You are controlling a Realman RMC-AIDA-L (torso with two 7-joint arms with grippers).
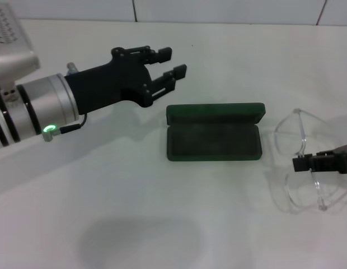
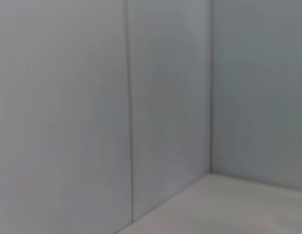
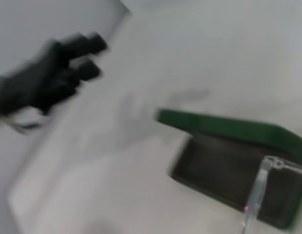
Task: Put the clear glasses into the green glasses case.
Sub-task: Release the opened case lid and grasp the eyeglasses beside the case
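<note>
Right claw (image 1: 299,163) grips clear glasses (image 1: 308,162) (beside open, unlettered green case (image 1: 214,133)).

A plain white table (image 1: 162,224) fills nearly all of my head view, with a soft grey shadow (image 1: 140,241) lying on it at lower centre. Along the top edge runs a white tiled wall (image 1: 218,10), its seams (image 2: 129,112) showing in my left wrist view.
</note>
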